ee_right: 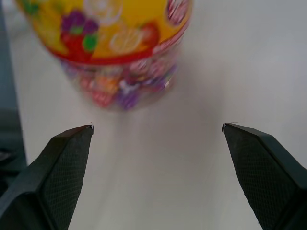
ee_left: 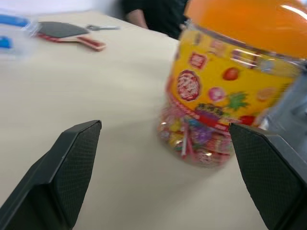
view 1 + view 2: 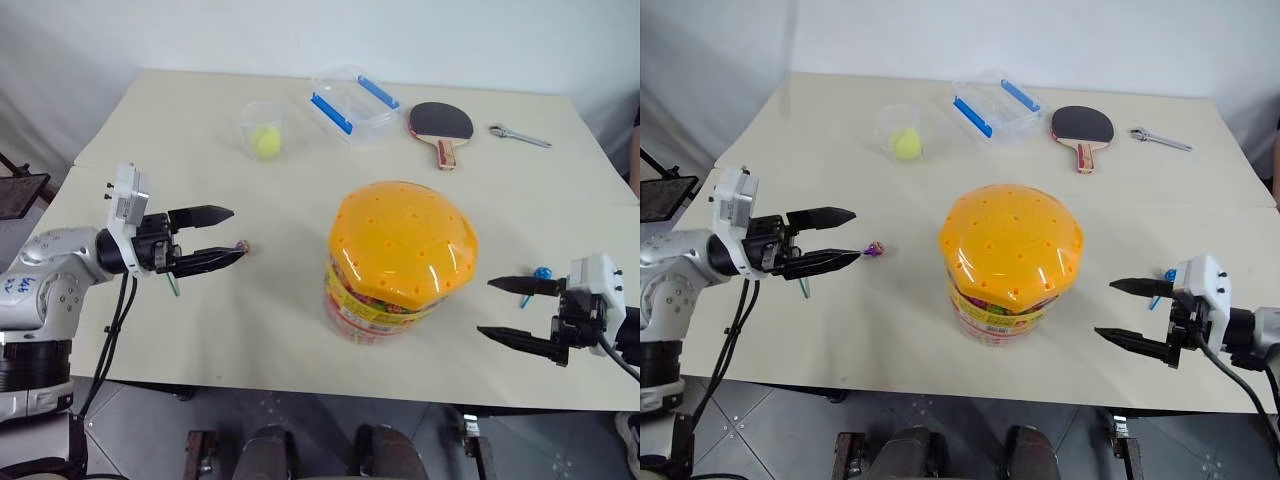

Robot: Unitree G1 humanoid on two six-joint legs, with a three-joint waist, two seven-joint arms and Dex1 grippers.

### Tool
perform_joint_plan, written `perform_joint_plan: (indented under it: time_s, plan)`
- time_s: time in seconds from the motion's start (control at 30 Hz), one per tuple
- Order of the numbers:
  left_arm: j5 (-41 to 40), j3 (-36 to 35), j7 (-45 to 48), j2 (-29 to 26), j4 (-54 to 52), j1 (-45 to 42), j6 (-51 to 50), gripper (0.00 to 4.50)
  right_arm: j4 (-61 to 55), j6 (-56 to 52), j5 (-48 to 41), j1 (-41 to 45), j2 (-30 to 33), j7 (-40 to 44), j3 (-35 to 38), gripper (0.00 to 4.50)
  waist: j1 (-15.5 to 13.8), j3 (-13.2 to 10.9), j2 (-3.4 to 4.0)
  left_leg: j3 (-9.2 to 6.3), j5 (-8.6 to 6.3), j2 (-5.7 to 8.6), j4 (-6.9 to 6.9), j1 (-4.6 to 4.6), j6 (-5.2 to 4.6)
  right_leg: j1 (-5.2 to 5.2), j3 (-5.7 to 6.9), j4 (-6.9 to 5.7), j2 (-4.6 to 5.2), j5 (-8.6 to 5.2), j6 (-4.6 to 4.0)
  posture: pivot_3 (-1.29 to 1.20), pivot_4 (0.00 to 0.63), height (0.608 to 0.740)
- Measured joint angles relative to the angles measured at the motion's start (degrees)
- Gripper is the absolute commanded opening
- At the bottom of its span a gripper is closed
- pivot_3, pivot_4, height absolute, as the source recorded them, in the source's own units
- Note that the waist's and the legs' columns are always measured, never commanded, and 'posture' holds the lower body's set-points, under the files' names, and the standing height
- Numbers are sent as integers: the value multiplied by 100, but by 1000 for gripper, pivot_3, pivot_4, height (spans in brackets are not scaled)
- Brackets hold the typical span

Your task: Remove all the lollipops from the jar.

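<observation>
Presently: jar (image 3: 400, 262), orange lid on, upright on table (image 3: 250, 310) between both hands. Left hand (image 3: 222, 236) wide open, empty; purple lollipop (image 3: 875, 249) just past its fingertips. Right hand (image 3: 510, 310) wide open, empty; blue lollipop (image 3: 541, 273) just behind it. Step judged: approaching jar. Next: steady tub, free lid.

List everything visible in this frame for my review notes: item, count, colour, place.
jar: one, clear with orange domed lid, table centre
purple lollipop: one, purple stick, table left of the jar
green stick: one, under the left tool; candy not visible
blue lollipop: one, near table's right edge
small clear cup: one, holding a yellow-green ball, far left
clear box: one, blue clips, far centre
paddle: one, black and red, far right
wrench: one, silver, far right
left tool: black, open
right tool: black, open
</observation>
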State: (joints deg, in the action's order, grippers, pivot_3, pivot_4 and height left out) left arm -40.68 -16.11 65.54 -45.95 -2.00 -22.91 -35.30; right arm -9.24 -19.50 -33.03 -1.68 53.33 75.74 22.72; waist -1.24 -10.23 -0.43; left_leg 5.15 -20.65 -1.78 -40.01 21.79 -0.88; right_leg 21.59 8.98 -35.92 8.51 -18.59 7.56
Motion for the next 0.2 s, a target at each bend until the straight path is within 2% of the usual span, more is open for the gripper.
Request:
perform_joint_plan:
  time_s: [0.2]
  plan:
    - [82, -578, -3, -21, -329, 1307, 447, 4500, 172, 218, -218, 113, -470, 25, -28, 4489, -13, 0, 0, 3, -2, 0, 5, -10, 3, -4, -5, 1, 1, 0, 0, 0, 150, 740]
